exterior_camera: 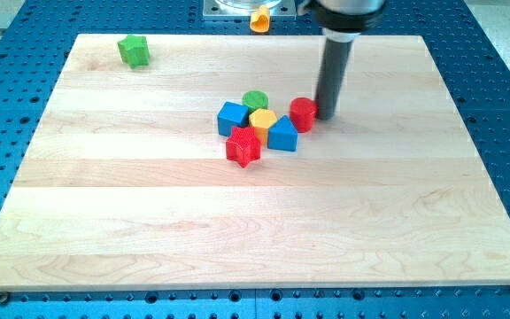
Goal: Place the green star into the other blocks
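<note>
Nearest us on the tabletop (149,239): red star (243,147), then blue block (282,134), yellow block (263,120), blue cube (233,117), red cylinder (303,113), green cylinder (255,100), clustered. Our end effector is a bare rod holding nothing; my tip (328,115) touches the red cylinder's right. Farthest, well apart, top left: green star (134,50).

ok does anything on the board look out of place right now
Only the green star: it sits alone near the view's top left corner, far from the cluster of blue, green, yellow and red blocks at mid-board. My tip rests beside the red cylinder, on the cluster's right, nowhere near the star.
</note>
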